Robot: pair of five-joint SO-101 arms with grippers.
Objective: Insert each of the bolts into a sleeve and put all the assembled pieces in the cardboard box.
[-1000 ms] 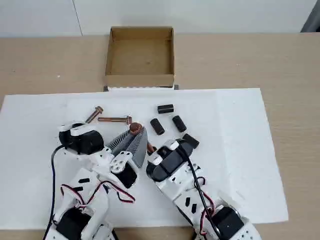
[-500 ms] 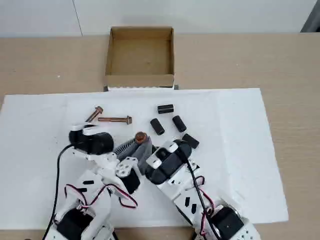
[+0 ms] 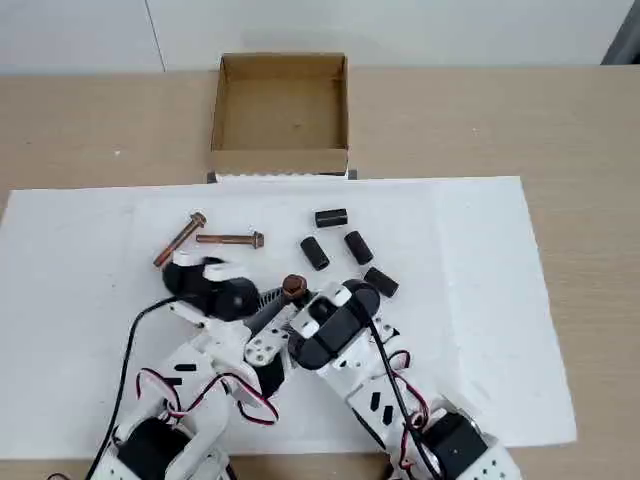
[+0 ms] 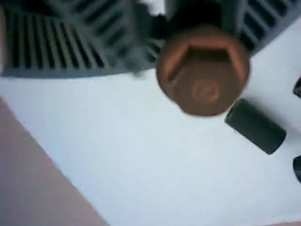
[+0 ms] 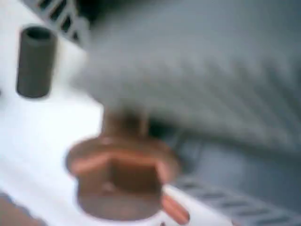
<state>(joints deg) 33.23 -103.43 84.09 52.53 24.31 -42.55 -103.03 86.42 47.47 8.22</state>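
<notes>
My left gripper [image 3: 284, 296] is shut on a copper bolt [image 3: 293, 287], with the hex head sticking up just above the white sheet. The left wrist view has that bolt head [image 4: 203, 77] close up between the grey ribbed fingers [image 4: 70, 40], and a black sleeve [image 4: 255, 126] lies on the sheet past it. My right arm [image 3: 335, 320] sits hard against the bolt on its right side. In its wrist view the bolt head [image 5: 122, 174] is very near under a blurred grey shape, with one sleeve [image 5: 35, 61] farther off. The cardboard box [image 3: 282, 158] stands beyond the sheet.
Two loose bolts [image 3: 180, 240] [image 3: 230, 239] lie on the sheet's left half. Several black sleeves lie mid-sheet [image 3: 331, 217] [image 3: 314, 252] [image 3: 358, 247], one [image 3: 381, 282] right beside the right arm. The sheet's right side is bare.
My left gripper has carried the bolt right and toward the near edge, up against the right arm. A loose bolt on the left has come out from under the left arm.
</notes>
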